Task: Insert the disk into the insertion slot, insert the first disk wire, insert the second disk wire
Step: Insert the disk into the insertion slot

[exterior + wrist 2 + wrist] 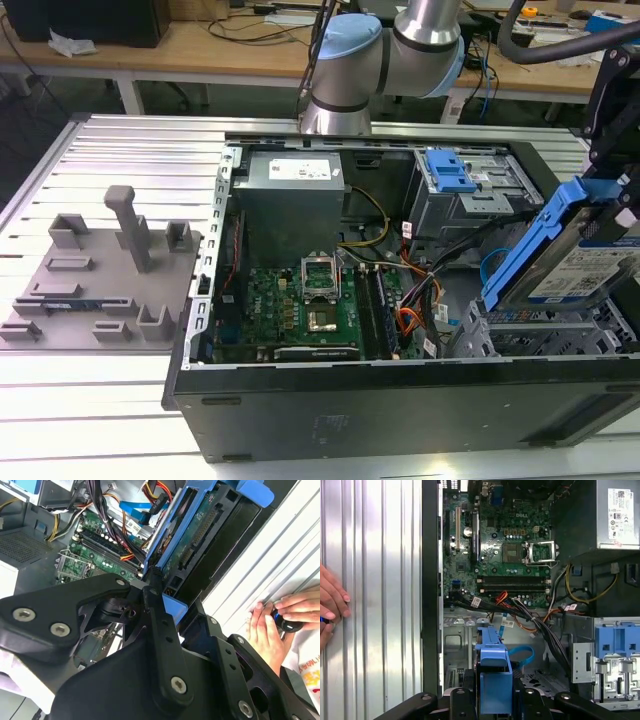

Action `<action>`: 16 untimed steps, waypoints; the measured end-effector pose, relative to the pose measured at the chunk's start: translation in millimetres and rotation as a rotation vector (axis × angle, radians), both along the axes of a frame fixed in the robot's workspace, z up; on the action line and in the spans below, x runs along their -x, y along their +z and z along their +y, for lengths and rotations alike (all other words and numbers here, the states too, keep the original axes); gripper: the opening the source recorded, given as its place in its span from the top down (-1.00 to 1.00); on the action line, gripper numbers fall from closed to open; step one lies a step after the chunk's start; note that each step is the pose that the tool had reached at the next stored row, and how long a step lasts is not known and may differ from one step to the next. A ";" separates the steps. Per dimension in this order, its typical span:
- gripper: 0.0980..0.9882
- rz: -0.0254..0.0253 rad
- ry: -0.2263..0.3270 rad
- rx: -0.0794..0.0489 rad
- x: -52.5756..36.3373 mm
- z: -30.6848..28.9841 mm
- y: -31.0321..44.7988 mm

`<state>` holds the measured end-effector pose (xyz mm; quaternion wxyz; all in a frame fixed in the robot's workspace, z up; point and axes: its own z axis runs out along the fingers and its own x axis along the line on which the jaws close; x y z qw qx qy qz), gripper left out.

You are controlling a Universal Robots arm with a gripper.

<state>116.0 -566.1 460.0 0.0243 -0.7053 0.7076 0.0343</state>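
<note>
The disk (588,268), a silver drive with a white label in a bright blue carrier, hangs tilted over the right end of the open computer case. My gripper (618,195) is shut on its raised end, at the exterior view's right edge. Below the disk's lower end lies the insertion slot (540,335), a low bay of grey perforated metal. In the second wrist view a black finger (156,600) presses against the disk (197,542), seen edge-on. The first wrist view looks along the blue carrier (495,672) down into the case. A blue wire (524,652) loops beside it.
A taller grey cage with a blue latch (450,170) stands behind the slot. The motherboard (300,300), power supply (290,195) and a bundle of orange and black wires (412,318) fill the case. A person's hand (275,625) rests on the ribbed table outside the case. A grey fixture plate (100,280) lies at the exterior view's left.
</note>
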 end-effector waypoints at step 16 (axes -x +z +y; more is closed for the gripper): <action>0.40 0.0001 0.000 0.001 0.0 -1.9 -19.2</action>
